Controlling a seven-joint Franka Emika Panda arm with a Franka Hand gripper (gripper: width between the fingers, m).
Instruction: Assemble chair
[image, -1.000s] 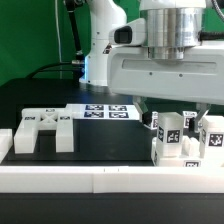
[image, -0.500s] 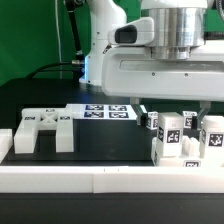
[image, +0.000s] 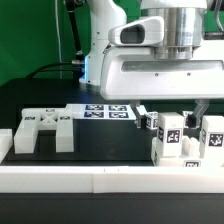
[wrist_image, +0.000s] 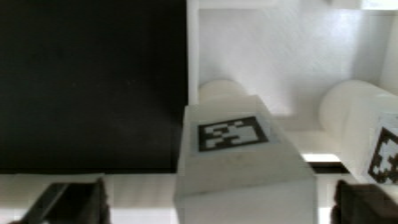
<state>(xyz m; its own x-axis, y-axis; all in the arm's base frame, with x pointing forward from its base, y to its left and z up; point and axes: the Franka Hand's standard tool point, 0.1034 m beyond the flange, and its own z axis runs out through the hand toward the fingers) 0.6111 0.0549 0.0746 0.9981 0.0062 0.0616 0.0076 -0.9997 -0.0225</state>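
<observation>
Pincer (image: 171, 110) spread wide, empty, poised over leg (image: 168, 138) | leg upright directly beneath, second leg (image: 212, 132) just beside it | risk: off-centre descent could land a finger on either leg and topple it on the desk (image: 100, 148).

No words, numbers or brand names are showing anywhere. Only black-and-white square tags (wrist_image: 228, 137) are showing, sitting on the chunky white plastic chair blocks (image: 172, 140), the flat white notched plastic panel (image: 40, 128) and the thin flat white marker board (image: 105, 111).
</observation>
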